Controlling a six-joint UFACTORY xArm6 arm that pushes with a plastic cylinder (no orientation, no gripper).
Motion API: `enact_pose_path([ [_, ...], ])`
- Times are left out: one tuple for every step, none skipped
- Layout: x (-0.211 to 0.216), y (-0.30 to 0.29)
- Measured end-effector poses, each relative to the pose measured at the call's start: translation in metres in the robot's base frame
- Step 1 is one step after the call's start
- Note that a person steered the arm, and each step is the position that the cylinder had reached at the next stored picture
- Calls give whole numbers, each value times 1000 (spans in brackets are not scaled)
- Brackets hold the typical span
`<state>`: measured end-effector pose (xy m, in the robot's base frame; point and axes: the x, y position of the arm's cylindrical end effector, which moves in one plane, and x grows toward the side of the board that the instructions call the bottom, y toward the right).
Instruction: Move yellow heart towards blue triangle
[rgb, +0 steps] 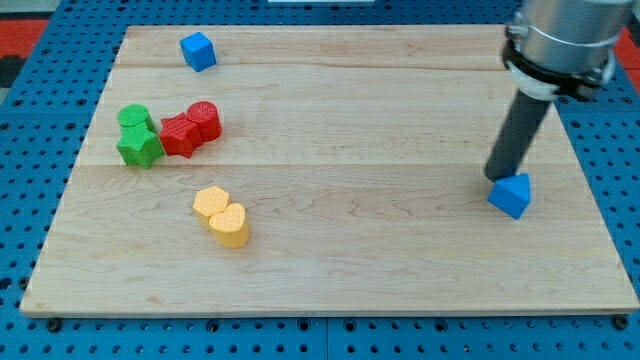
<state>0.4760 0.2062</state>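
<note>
Wooden surface (330, 270) comes closest to the camera with its lower edge, and it is the largest thing in view, lying on a blue pegboard (20, 200). Next in size is the dark rod of the arm, which comes down from the view's top right. The tip (497, 178) stands on the wood and touches the blue triangle (511, 194) at its 10 o'clock side. The arm carries no hand, so nothing is held or gripped; the rod only rests against this block.

The yellow heart (230, 225) lies at about 8 o'clock from the middle of the surface, well apart from the tip and from the blue triangle. A second yellow block (211, 203) touches it at 10 o'clock; its shape is not clear. At 9 to 10 o'clock from the middle, two red blocks (192, 127) sit together, and just beside them, at their 9 o'clock, two green blocks (137, 135). A blue cube (198, 51) stands alone near the top edge, at 11 o'clock.
</note>
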Motion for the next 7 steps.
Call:
enact_pose_path([
  [44,1],
  [47,-13],
  [8,-101],
  [-20,-181],
  [-22,-270],
  [1,-354],
  [11,-383],
])
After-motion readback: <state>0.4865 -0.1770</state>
